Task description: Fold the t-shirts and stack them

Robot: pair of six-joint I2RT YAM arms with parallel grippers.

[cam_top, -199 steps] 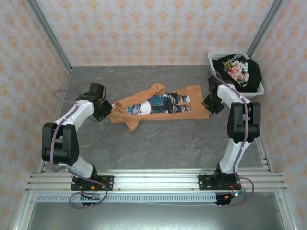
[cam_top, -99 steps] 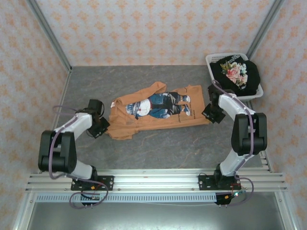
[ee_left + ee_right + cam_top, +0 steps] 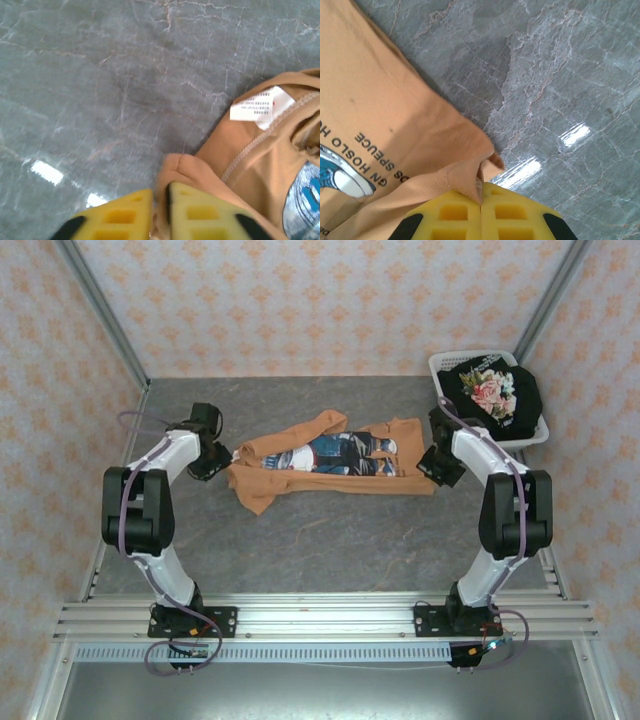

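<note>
The orange t-shirt (image 3: 330, 462) lies print-up across the middle of the table, bunched into a long strip between both arms. My left gripper (image 3: 215, 462) is at its left end. In the left wrist view its yellow fingers (image 3: 161, 210) stand slightly apart, open, with a fold of orange cloth (image 3: 250, 165) still lying in the gap. My right gripper (image 3: 437, 465) is at the shirt's right end, and the right wrist view shows it (image 3: 481, 210) shut on the orange hem (image 3: 380, 115). The black t-shirt (image 3: 495, 392) with pink flowers sits in the basket.
The white laundry basket (image 3: 440, 362) stands at the back right corner, just behind the right arm. A white care label (image 3: 262, 104) shows on the orange shirt near the left fingers. Bare grey table (image 3: 350, 540) lies in front of the shirt. Metal frame posts run along both sides.
The left arm swung back toward the far left, drawing the shirt's left end out into a narrower strip. Its jaws have parted; the right gripper has kept its hold.
</note>
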